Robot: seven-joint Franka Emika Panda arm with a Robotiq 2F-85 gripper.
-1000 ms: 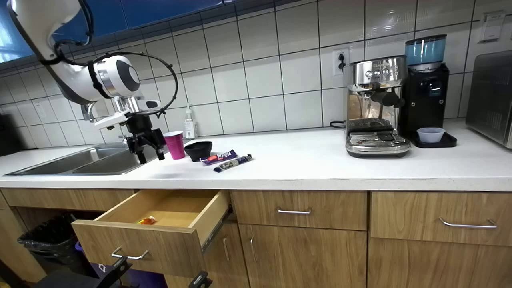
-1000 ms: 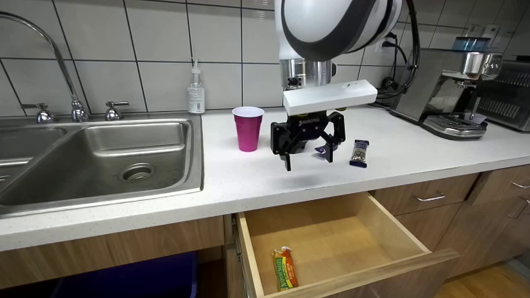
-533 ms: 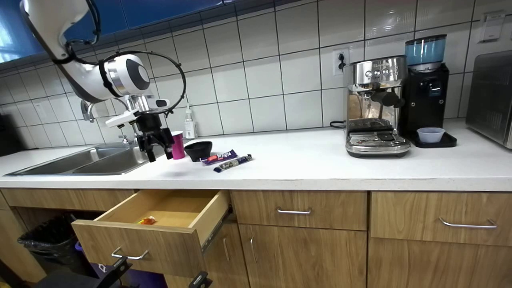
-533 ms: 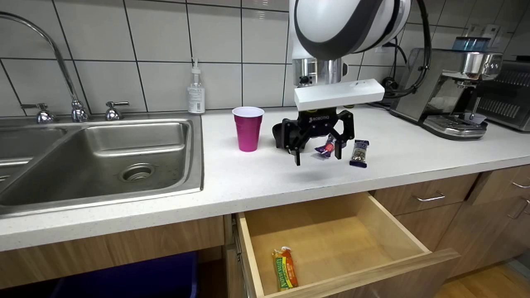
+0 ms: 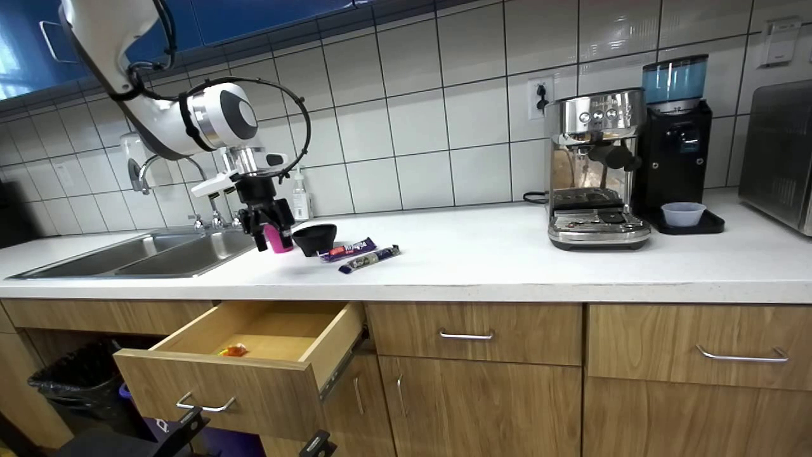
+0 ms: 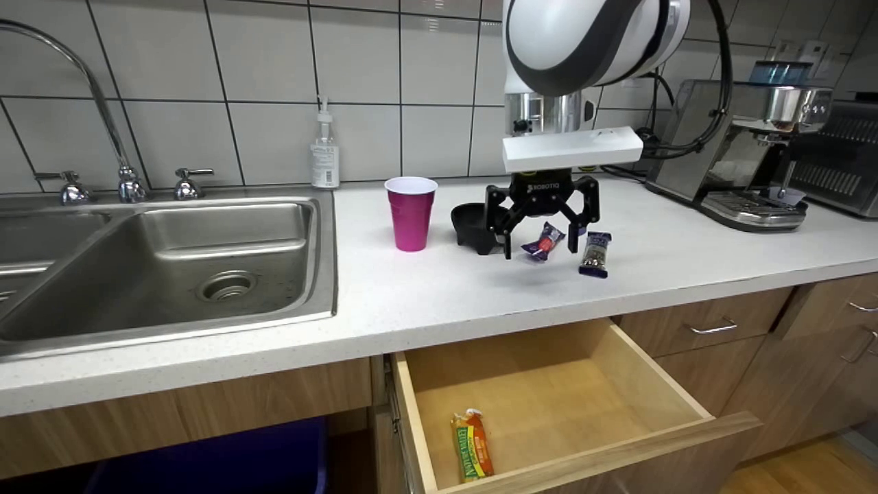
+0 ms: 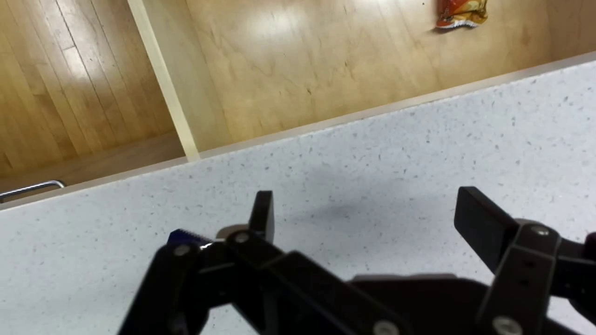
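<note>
**My gripper (image 6: 540, 251), spread, in front of the black bowl (image 6: 473, 225)**

Both exterior views show my gripper above the countertop (image 6: 384, 295), a little in front of the black bowl, its fingers (image 7: 263, 211) standing wide apart; in the wrist view, speckled countertop fills the gap between them. Compared with one second earlier, I have shifted sideways in front of the bowl. Thus, in an exterior view, my fingertips (image 5: 287, 241) now lie close to the bowl's outline and cover much of the pink cup (image 5: 274, 240), which previously showed almost whole between them and the bowl. In an exterior view, the purple-wrapped bar (image 6: 544, 241) now appears between my fingers, where only an end showed before, and the bowl, formerly almost hidden, is largely exposed. The surrounding things match the earlier frames. The cup stands upright beside the bowl; the purple-wrapped bar lies near the bowl on the side away from the cup, with the blue-and-grey bar (image 6: 594, 253) farther out. The drawer (image 6: 535, 391), pulled open below and in front of the bowl, contains an orange-and-green packet (image 6: 472, 446).
</note>
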